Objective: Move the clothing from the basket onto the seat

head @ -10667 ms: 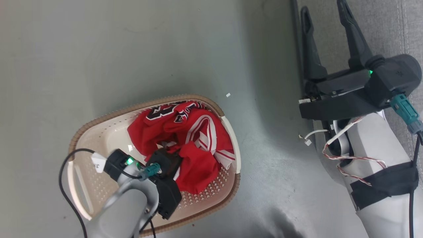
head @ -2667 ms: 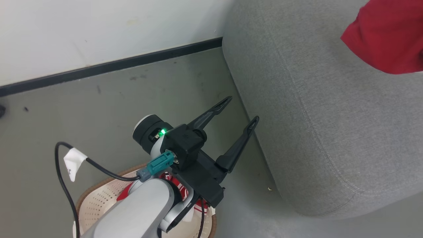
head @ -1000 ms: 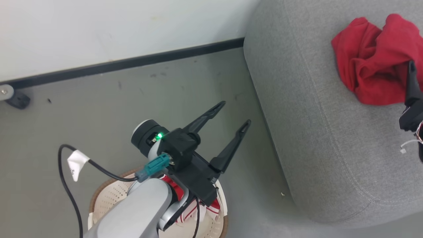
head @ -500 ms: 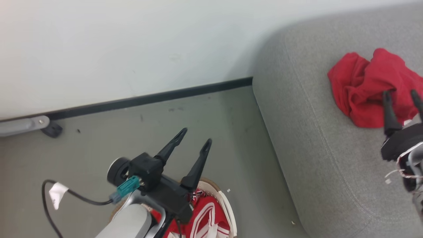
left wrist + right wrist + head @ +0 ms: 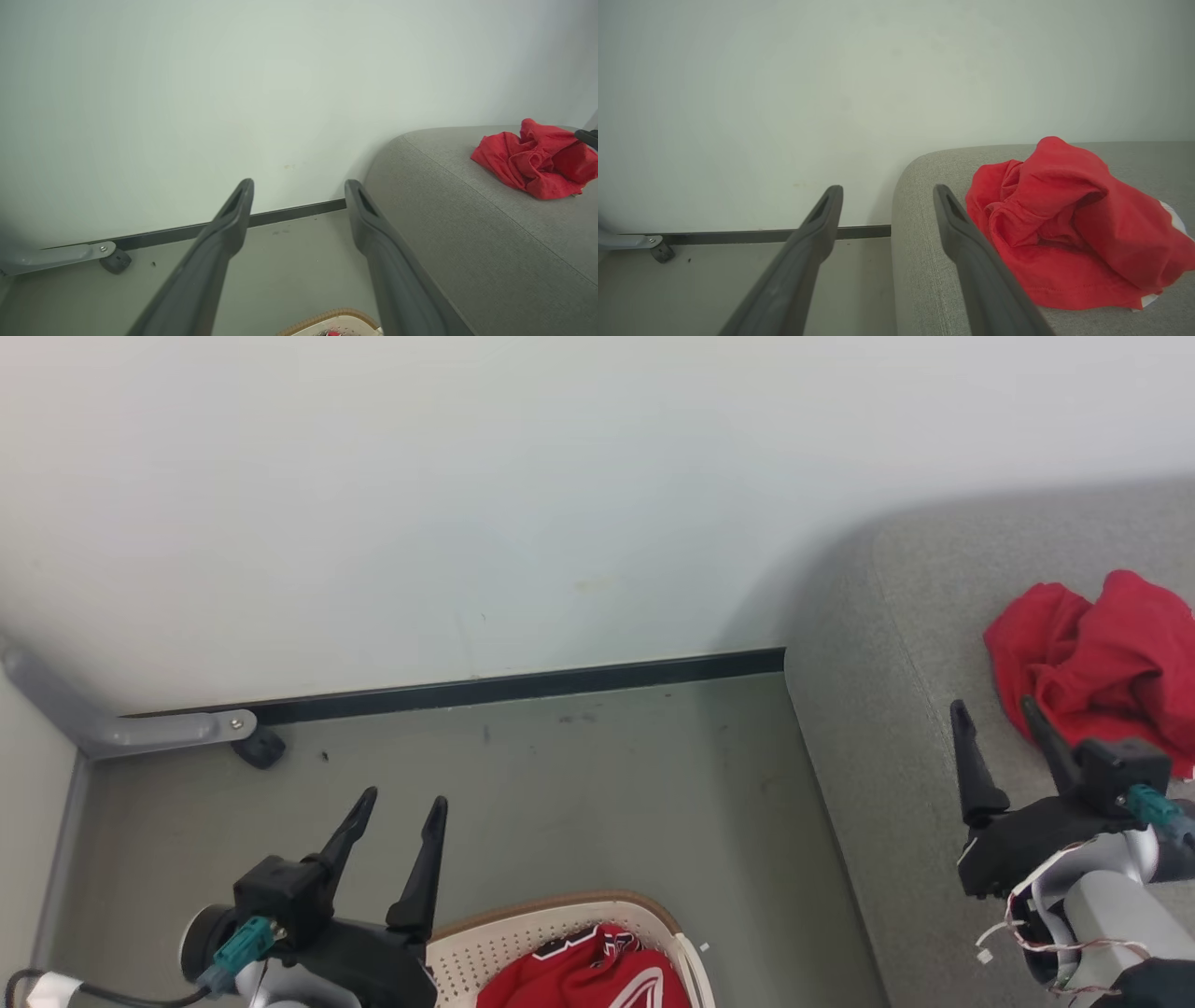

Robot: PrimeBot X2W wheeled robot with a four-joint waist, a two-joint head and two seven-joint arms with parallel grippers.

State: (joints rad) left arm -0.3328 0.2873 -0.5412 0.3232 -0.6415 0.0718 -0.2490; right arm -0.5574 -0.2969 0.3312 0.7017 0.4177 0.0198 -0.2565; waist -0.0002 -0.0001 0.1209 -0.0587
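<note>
The jersey (image 5: 583, 975) is lying crumpled in the basket (image 5: 551, 907) at the bottom edge of the head view, at about four o'clock from the left gripper (image 5: 401, 803) and just beside its dark body. That makes the left arm by far the nearer one. That gripper is hanging empty with its fingers (image 5: 422, 868) spread apart, pointing to twelve o'clock at the wall (image 5: 467, 523) and away from the cloth; I judge it is needing a turn downward first. The right gripper (image 5: 991, 709), likewise wide and holding nothing, is hovering over the grey seat (image 5: 887, 803), with the other red garment (image 5: 1092, 658) sitting bunched at its one o'clock. The cloth is looking soft and slack, with no clear long axis. The basket is showing rigid perforated cream plastic under a brown woven-look rim, and the seat coarse fabric with a rounded corner.
</note>
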